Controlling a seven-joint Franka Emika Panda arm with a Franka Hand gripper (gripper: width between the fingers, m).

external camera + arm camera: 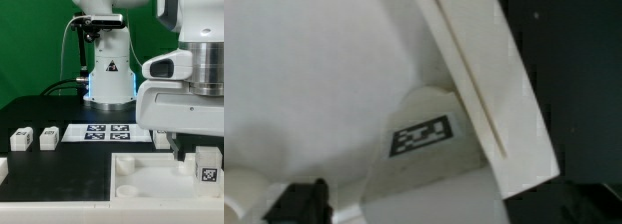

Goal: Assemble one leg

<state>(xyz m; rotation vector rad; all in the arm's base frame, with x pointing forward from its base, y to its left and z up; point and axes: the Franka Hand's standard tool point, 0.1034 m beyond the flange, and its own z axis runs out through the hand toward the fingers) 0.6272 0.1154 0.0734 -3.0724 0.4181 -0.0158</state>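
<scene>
Two legs [20,138] [48,136] lie on the black table at the exterior view's left. Another leg [207,166] stands upright with its tag facing the camera, at the right end of the large white tray-like part [135,172]. My gripper [184,150] hangs low over that end of the tray, right above this leg, with its fingers on either side of it. In the wrist view the leg with its tag and the tray's flat face and raised rim [491,110] fill the picture. Two black fingers show, one at each side of the leg. My gripper [438,208] looks open and empty.
The marker board [105,131] lies in the middle of the table in front of the robot base [108,80]. A small white part [162,140] lies beside the marker board's right end. Another white piece [2,170] shows at the left edge.
</scene>
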